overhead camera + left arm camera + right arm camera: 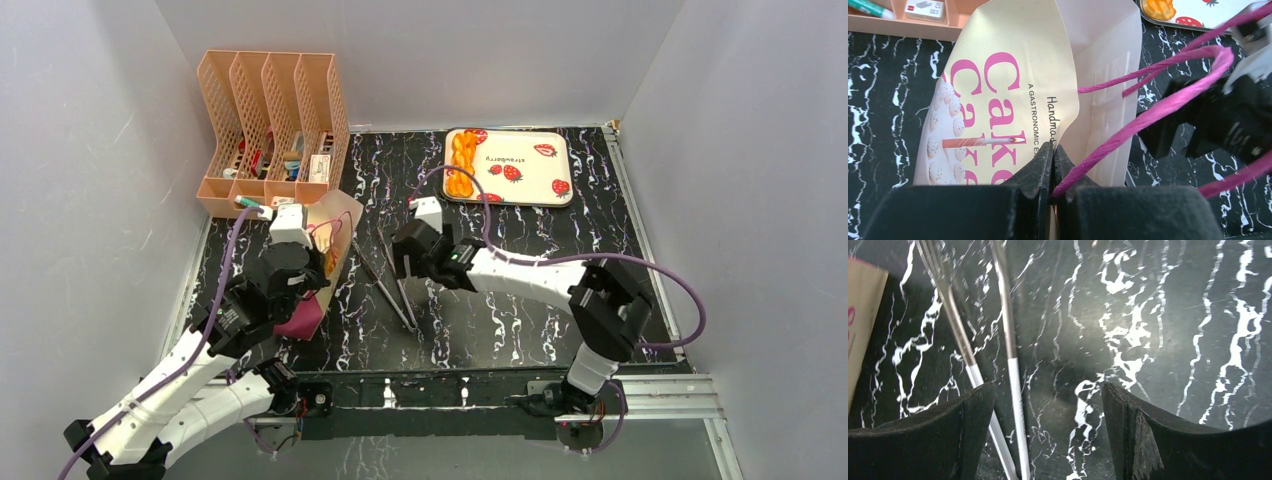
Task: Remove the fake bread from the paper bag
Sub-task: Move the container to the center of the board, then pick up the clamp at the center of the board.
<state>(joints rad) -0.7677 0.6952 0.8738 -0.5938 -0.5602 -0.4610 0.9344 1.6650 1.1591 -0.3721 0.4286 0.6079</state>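
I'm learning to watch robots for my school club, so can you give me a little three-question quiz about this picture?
1. Fill in: the left gripper is ___ on the rim of the cream paper bag with pink lettering.
2. True or false: the right gripper holds the long braided golden toy loaf.
3. Where is that loaf? A in the bag; B on the cream strawberry-print tray; C in the left gripper.
Key: 1 shut; 2 false; 3 B.

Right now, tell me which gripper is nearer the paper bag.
Left. The left gripper is clamped on the paper bag's rim; the right gripper hangs open over the tongs, apart from the bag.
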